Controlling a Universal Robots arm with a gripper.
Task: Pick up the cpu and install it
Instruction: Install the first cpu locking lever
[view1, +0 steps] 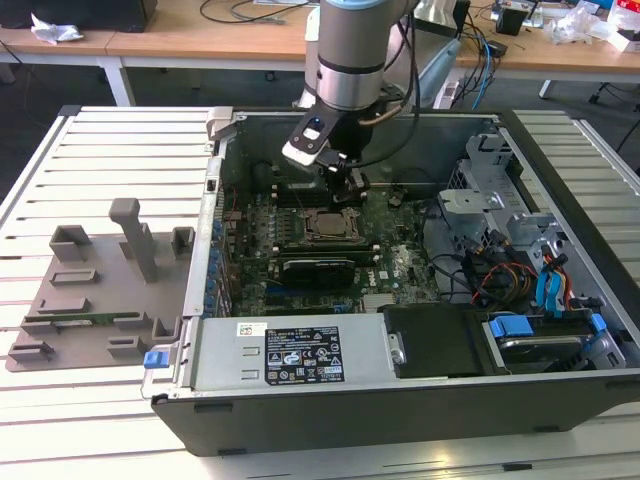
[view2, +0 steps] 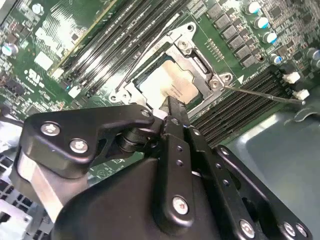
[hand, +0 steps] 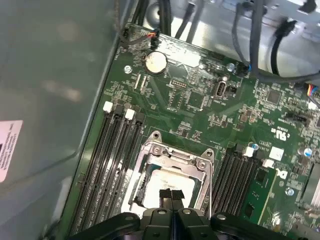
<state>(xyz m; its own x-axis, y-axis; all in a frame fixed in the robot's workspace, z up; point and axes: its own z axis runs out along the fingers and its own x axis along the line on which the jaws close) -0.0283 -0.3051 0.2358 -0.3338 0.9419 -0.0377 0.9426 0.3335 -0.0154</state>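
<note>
Hovering with the black two-fingered metal gripper (hand: 170, 196), tips pressed together (nothing clamped), just over the small silvery-white square cpu (hand: 167, 181) seated in the dark metal-framed socket (hand: 175, 152). Farther off, at nine o'clock in the exterior view, grey plastic tray (view1: 90, 290).

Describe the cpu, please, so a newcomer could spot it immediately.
Inside the open computer case lies a green motherboard, with a metal-framed socket near its middle. The cpu is the flat square in that socket, under the gripper: pale silvery, unlike the dark memory slots flanking it.
</note>
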